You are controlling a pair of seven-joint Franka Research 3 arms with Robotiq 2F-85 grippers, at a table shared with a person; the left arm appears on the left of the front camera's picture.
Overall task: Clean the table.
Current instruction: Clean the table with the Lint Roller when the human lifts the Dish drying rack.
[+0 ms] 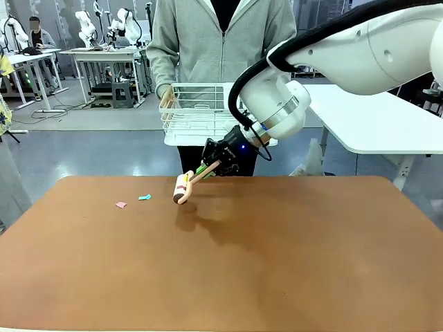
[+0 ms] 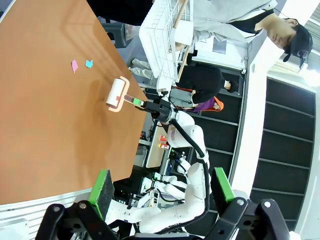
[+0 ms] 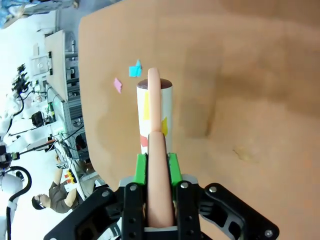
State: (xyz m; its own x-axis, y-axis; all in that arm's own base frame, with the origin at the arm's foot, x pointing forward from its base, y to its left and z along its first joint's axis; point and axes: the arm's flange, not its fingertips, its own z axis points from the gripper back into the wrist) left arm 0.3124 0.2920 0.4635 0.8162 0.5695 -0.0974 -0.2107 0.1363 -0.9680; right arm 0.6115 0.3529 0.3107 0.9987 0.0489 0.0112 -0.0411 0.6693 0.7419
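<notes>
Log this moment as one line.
right gripper shut on lint roller | left gripper open | pink scrap, teal scrap on table | person holds rack

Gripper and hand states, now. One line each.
Left gripper: open, holding nothing.
Right gripper: shut on the lint roller handle.
Person's hand: holding the white wire rack.

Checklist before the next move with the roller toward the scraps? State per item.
1. Right jaws shut on lint roller handle: ok.
2. Roller drum touching the table: cannot tell.
3. Pink scrap and teal scrap loose, left of roller: ok.
4. Bare tabletop between roller and scraps: ok.
5. Person's hand holds white rack off the table: ok.
6. Left jaws open, empty: ok.
</notes>
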